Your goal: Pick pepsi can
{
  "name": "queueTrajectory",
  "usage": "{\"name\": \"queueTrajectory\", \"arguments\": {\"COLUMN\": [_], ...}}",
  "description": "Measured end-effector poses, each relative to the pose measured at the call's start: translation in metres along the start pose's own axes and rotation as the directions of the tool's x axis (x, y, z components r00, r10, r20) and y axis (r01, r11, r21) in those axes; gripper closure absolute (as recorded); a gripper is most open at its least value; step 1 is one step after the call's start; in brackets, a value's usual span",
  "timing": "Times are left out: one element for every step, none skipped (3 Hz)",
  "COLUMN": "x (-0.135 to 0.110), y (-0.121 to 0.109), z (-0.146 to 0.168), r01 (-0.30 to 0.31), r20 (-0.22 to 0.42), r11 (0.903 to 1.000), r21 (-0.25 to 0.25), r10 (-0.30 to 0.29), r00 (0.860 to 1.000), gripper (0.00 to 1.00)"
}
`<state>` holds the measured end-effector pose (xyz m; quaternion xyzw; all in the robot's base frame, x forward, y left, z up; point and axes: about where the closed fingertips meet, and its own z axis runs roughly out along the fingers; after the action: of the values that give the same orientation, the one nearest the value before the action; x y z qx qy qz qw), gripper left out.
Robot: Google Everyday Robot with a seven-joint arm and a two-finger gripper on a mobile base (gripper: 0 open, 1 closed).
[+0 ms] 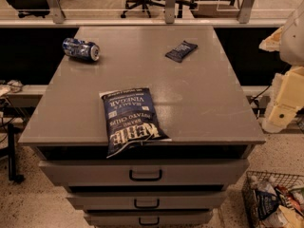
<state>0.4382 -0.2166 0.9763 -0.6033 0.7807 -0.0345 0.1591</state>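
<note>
The pepsi can [80, 49] is a small, dented blue-and-white can with a silver end. It lies on its side near the far left corner of the grey cabinet top [204, 99]. My gripper [285, 103] is the cream-coloured part at the right edge of the view. It hangs beyond the cabinet's right side, far from the can and touching nothing on the top.
A large blue chip bag [130, 120] lies flat at the front edge, overhanging it a little. A small dark-blue packet [181, 51] lies at the far right of centre. Drawers [145, 174] run down the cabinet front. A wire basket [275, 201] of snacks stands on the floor at the lower right.
</note>
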Motion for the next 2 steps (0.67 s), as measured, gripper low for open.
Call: {"name": "queueTrajectory", "arguments": {"x": [-0.002, -0.021], "y": [-0.002, -0.027], "z": [0.000, 0.018], "r01": [0.004, 0.018], "r20": [0.009, 0.090], "r11": [1.0000, 0.9993], "r21": [0.007, 0.033], "r10": [-0.004, -0.021], "r00": [1.000, 0.996], "gripper": [0.00, 0.00]}}
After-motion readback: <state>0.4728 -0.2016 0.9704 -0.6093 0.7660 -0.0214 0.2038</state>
